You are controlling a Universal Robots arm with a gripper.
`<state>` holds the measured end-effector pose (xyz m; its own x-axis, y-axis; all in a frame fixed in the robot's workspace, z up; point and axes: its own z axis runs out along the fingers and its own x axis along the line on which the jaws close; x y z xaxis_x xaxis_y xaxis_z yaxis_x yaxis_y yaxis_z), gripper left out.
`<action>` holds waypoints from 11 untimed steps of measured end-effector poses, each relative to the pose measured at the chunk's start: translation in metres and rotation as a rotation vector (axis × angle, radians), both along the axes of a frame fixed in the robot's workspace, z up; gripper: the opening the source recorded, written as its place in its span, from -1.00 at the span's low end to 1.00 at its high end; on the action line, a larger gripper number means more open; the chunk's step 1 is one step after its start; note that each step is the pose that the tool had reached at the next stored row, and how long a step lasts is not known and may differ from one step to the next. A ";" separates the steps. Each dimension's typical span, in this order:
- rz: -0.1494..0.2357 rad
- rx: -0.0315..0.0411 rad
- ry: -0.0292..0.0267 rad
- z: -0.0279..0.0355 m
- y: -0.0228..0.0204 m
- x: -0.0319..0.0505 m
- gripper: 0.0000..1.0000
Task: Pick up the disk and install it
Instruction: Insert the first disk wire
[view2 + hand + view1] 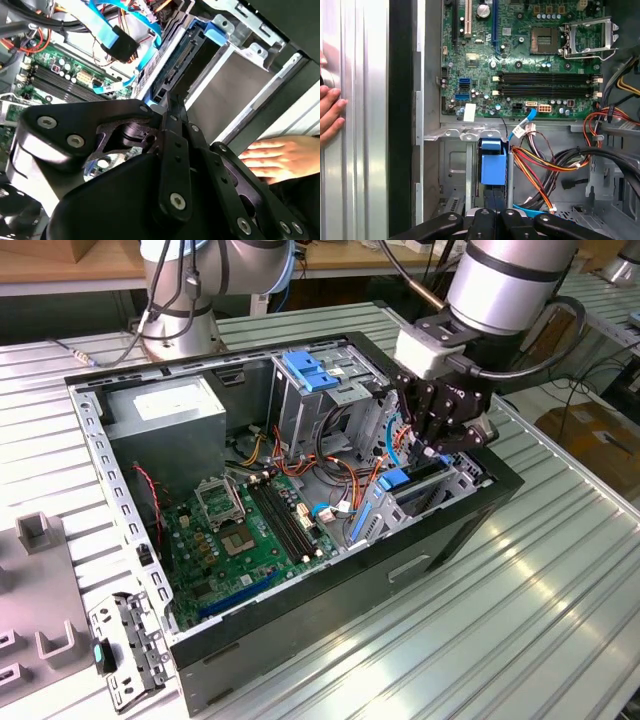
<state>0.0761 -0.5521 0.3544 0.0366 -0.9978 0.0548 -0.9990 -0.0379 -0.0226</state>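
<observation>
The disk stands on edge in the drive bay at the case's corner on the exterior view's right, its blue rail tab beside it. The first wrist view shows the blue tab and, behind it, the disk's dark edge. In the second wrist view the disk's connector edge lies just past the fingertips. My gripper hangs straight over it, with the fingers pressed together and their tips at the disk's upper edge. The gripper's joined fingers also appear in both wrist views.
The open computer case holds a motherboard, a grey power supply, a metal cage with a blue handle and loose cables. A person's hand rests on the table beside the case. A bracket lies on the exterior view's left.
</observation>
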 end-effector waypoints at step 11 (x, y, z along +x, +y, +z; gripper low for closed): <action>0.048 0.0004 0.0105 0.0034 0.0016 0.0263 -0.79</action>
